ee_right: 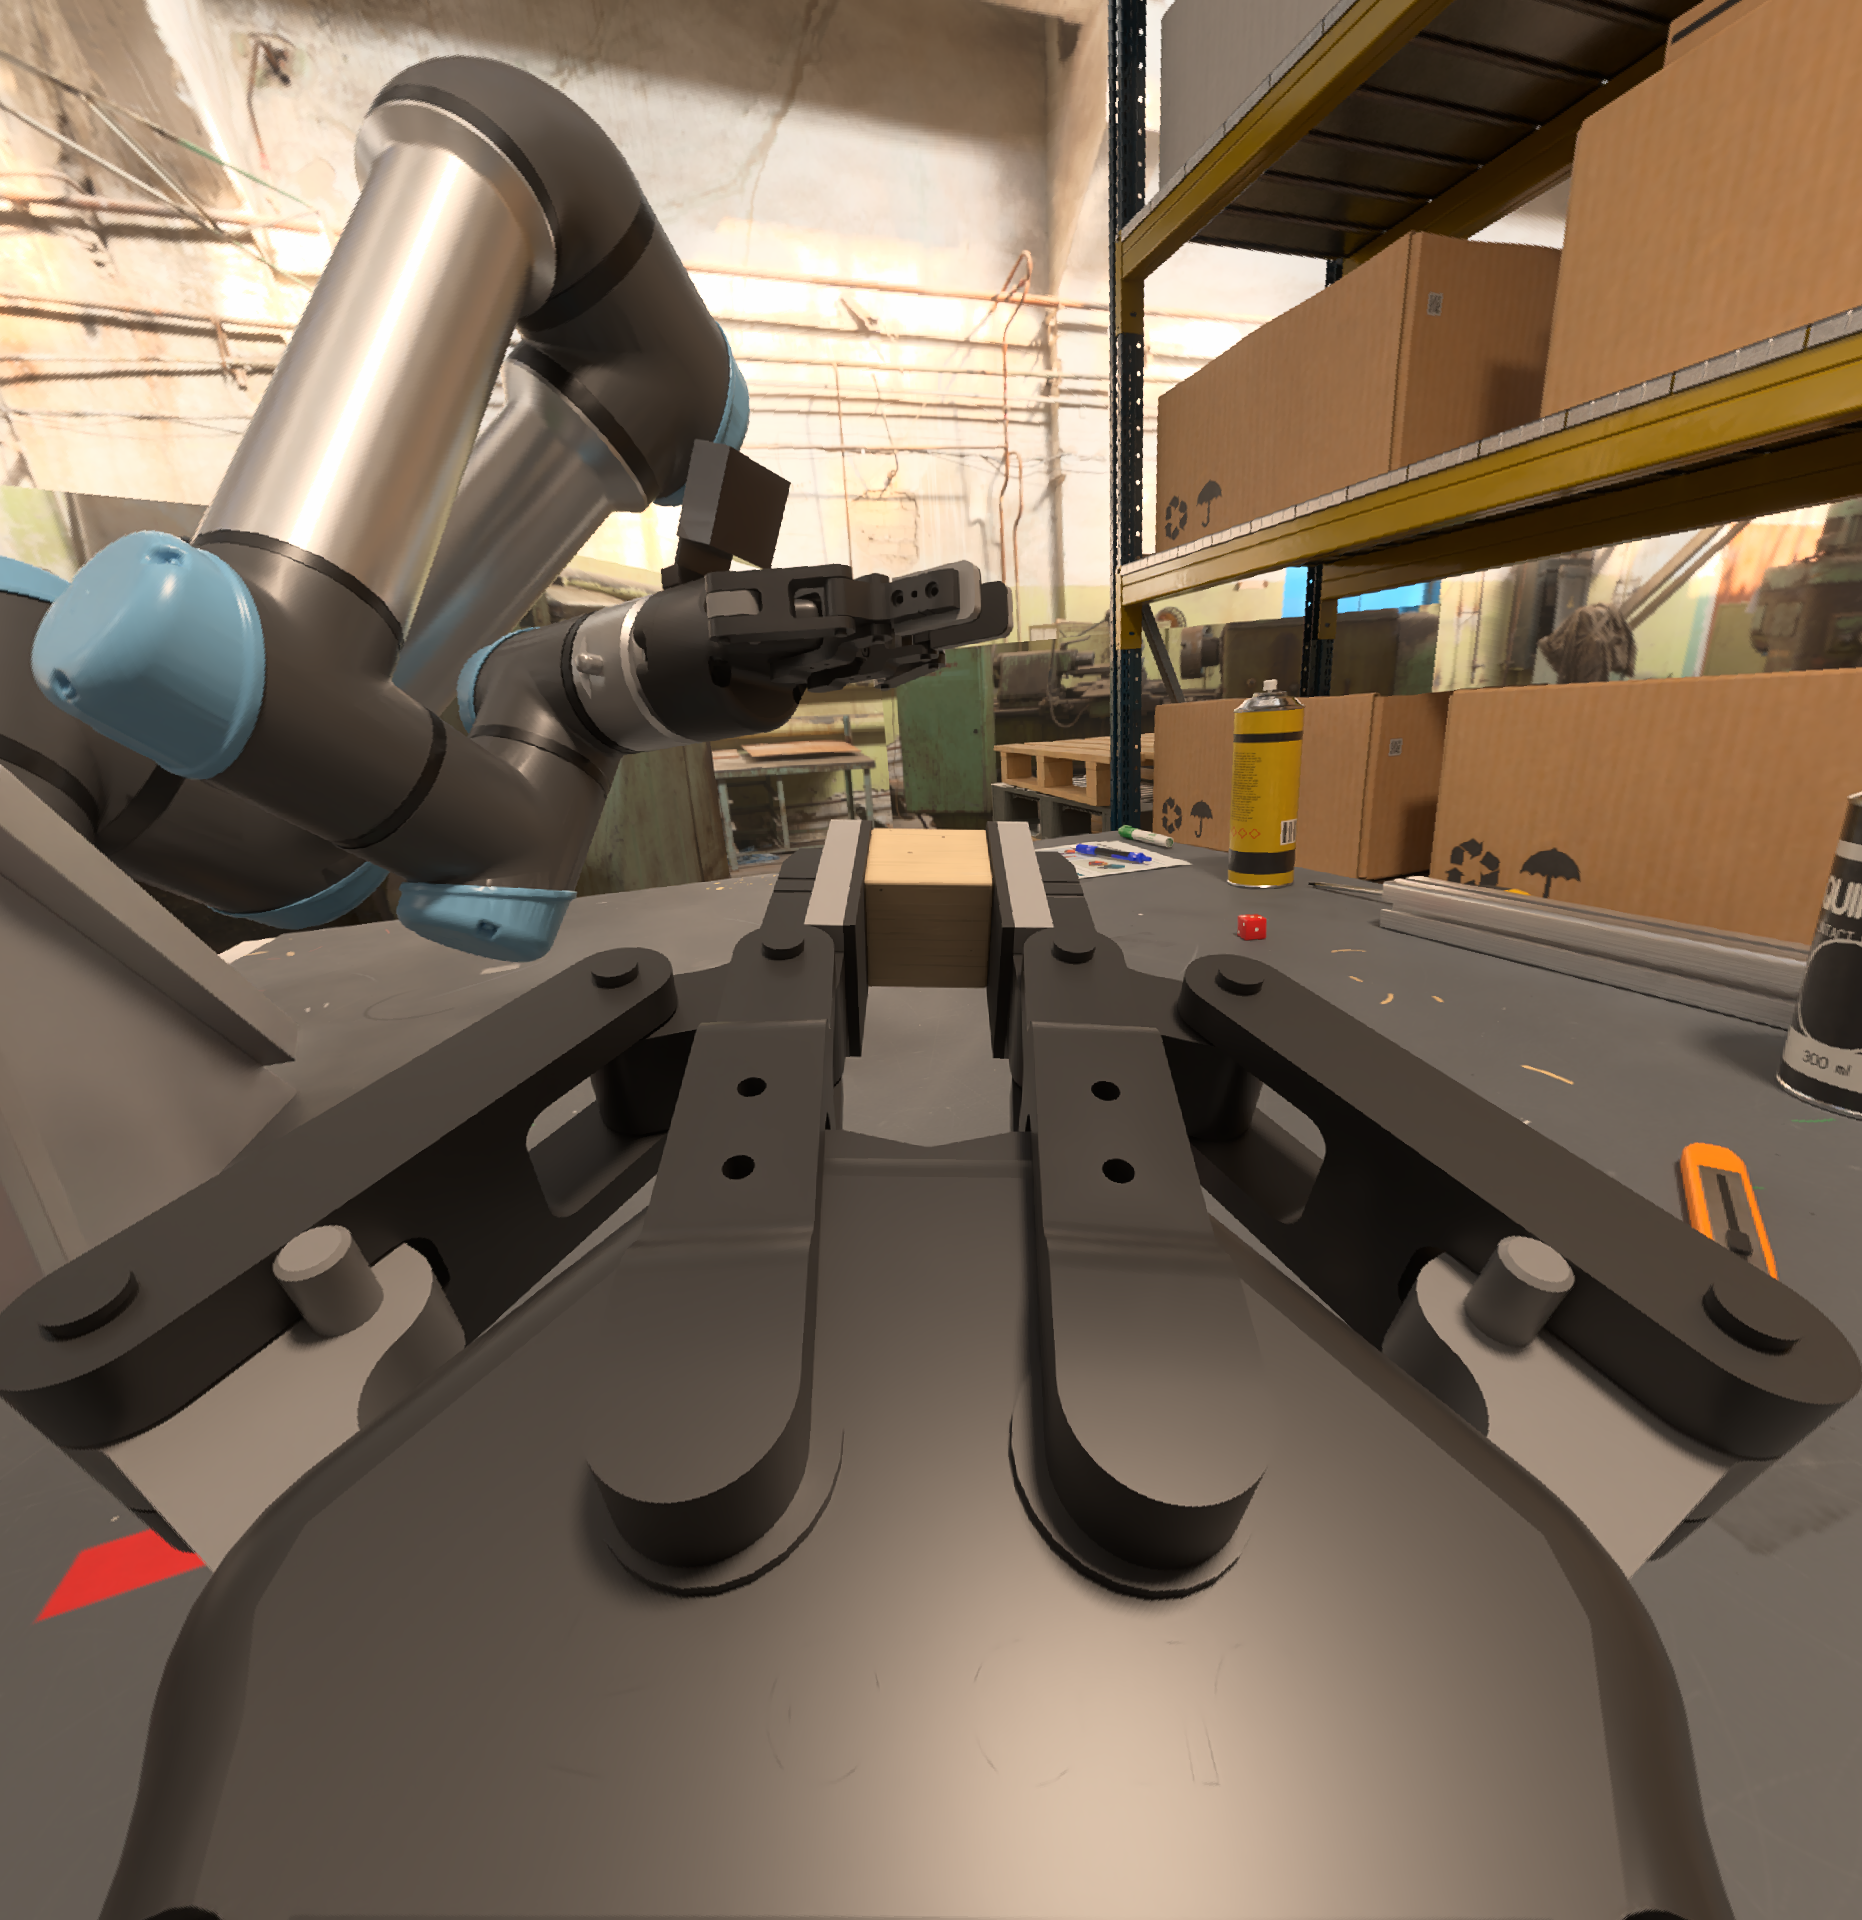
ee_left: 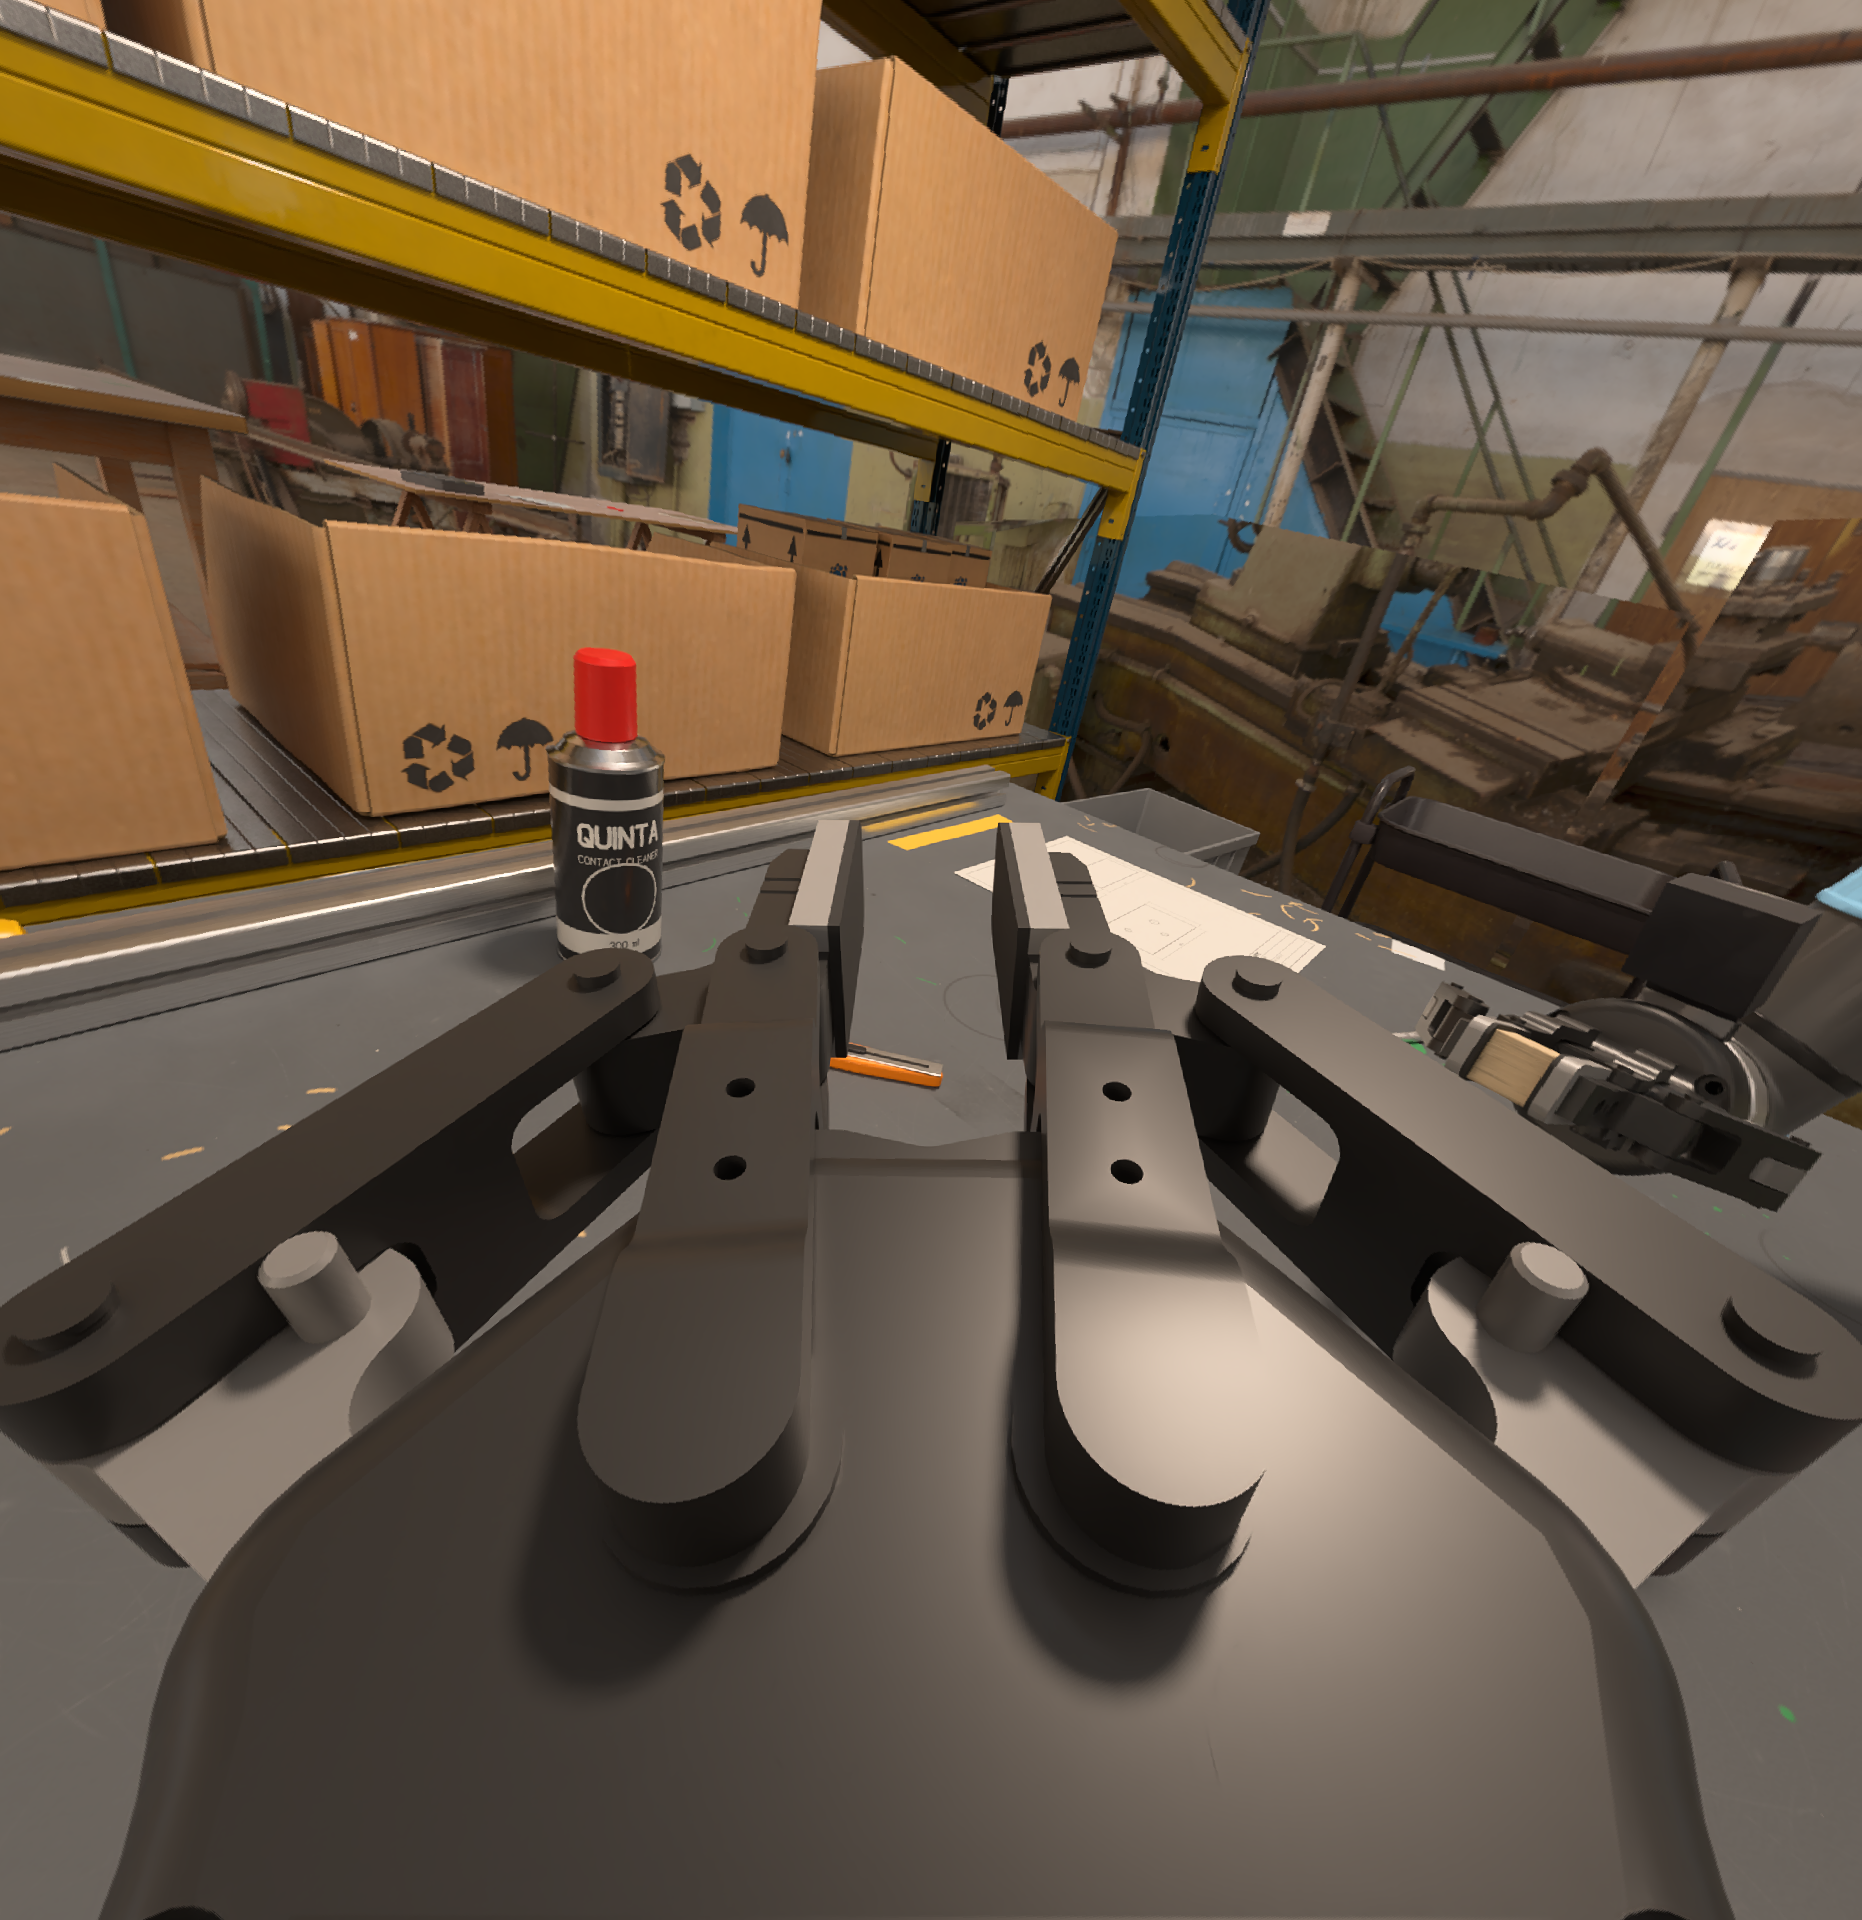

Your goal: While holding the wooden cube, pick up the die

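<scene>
We have the wooden cube [ee_right: 927, 906] pinched between the right gripper [ee_right: 927, 894]'s pads, raised off the desk. The left gripper [ee_left: 927, 914] hangs spread and empty. The red die [ee_right: 1252, 927] sits well out on the grey desk [ee_right: 1426, 1039], toward the shelf-side edge near the yellow can [ee_right: 1266, 795] (small target). We should bring the left gripper down squarely over it and centre the pads before closing.

Bright even daylight, soft shadows beneath the linkages, sharp focus throughout, strong wide-angle bending at the edges

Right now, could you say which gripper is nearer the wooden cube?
Right. The right gripper clamps the wooden cube; the left gripper hangs open, apart and higher.
</scene>
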Robot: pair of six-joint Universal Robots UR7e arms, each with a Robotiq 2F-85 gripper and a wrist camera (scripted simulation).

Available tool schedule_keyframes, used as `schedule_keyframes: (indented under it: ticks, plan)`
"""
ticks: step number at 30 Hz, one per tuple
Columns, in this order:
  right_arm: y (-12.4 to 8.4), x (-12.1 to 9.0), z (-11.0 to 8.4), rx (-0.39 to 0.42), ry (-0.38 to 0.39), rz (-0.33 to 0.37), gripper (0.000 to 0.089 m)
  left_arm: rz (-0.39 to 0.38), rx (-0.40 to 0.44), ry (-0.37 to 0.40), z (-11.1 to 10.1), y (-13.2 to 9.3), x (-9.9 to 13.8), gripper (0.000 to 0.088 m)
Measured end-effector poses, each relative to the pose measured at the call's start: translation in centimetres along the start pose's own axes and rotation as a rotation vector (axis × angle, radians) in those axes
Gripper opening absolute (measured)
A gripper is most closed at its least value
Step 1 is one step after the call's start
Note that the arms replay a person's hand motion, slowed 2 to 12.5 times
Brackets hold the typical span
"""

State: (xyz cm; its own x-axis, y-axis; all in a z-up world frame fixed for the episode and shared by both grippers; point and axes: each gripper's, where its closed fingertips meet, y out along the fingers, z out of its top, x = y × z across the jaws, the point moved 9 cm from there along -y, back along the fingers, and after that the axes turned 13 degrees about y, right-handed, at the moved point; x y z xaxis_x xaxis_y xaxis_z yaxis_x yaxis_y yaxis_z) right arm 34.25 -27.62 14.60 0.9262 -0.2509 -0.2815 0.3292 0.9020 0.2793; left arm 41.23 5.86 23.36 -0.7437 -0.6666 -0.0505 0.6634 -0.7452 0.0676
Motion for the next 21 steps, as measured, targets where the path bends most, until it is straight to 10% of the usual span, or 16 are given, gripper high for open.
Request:
schedule_keyframes:
  ticks: [8, 21]
  plan:
    - [-0.1, 0.1, 0.1, -0.001, 0.0, -0.001, 0.019, 0.05, -0.062, 0.005, -0.5, 0.2, -0.4, 0.023]
    - [-0.1, 0.1, 0.2, -0.011, -0.001, -0.004, 0.019, 0.237, -0.402, 0.076, -2.8, 0.5, -1.9, 0.0297]
